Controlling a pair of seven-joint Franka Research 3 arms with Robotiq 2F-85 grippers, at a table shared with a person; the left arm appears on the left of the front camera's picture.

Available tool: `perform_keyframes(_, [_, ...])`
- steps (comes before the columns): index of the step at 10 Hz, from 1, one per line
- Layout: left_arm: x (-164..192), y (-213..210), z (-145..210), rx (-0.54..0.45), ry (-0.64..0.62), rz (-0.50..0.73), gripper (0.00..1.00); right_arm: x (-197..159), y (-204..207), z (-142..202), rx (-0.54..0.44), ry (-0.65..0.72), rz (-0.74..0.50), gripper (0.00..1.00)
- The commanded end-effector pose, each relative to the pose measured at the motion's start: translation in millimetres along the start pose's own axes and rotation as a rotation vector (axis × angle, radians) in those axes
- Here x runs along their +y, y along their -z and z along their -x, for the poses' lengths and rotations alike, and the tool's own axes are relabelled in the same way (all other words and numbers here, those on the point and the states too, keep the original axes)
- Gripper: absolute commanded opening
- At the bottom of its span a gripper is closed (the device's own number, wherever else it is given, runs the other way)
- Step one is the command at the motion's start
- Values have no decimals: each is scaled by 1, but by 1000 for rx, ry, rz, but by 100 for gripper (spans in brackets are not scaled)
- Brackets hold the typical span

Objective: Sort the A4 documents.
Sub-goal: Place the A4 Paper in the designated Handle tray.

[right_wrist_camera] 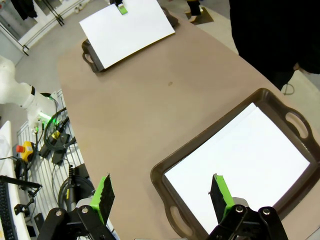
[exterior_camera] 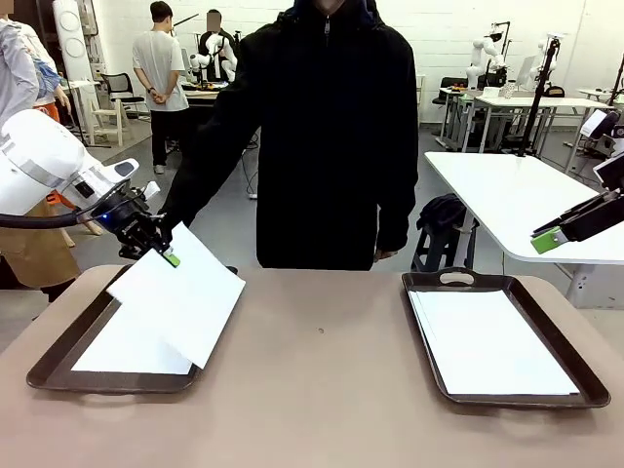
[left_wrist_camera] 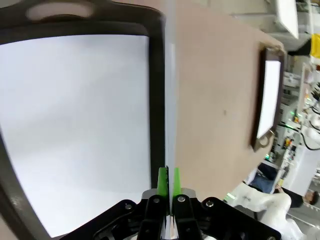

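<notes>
Tan table (exterior_camera: 322, 390); sheet (exterior_camera: 180, 292) edge-on between left gripper (exterior_camera: 166, 255) pads.

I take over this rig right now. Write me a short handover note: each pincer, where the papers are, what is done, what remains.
Left pincer: shut on the edge of one A4 sheet, held tilted above the left tray.
Right pincer: open, holding nothing, raised over the right tray.
Papers: one sheet flat in the left tray; a stack in the right tray.
Person: stands at the far side, one arm reaching toward the left pincer.
Done: the sheet is gripped.
Left: it probably still has to be placed in a tray; which one I cannot tell.
</notes>
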State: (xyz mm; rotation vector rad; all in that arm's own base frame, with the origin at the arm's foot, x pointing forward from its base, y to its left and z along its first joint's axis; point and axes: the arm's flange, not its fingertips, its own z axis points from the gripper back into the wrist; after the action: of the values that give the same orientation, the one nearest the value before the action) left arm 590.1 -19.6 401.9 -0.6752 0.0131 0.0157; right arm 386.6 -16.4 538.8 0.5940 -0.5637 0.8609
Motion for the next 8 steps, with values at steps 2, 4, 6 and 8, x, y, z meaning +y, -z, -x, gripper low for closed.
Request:
perform_keyframes(2, [20, 0, -4, -45, -105, -169, 1, 0, 2, 1, -3, -2, -6, 100])
perform_keyframes(4, [30, 0, -3, -36, -118, -220, 1, 0, 2, 1, -3, -2, -6, 100])
perform_keyframes(6, [35, 2, -3, -6, -112, -254, 1, 0, 2, 1, -3, -2, -6, 100])
perform_keyframes(8, [38, 5, -6, 16, -108, -284, 1, 0, 2, 1, -3, -2, -6, 100])
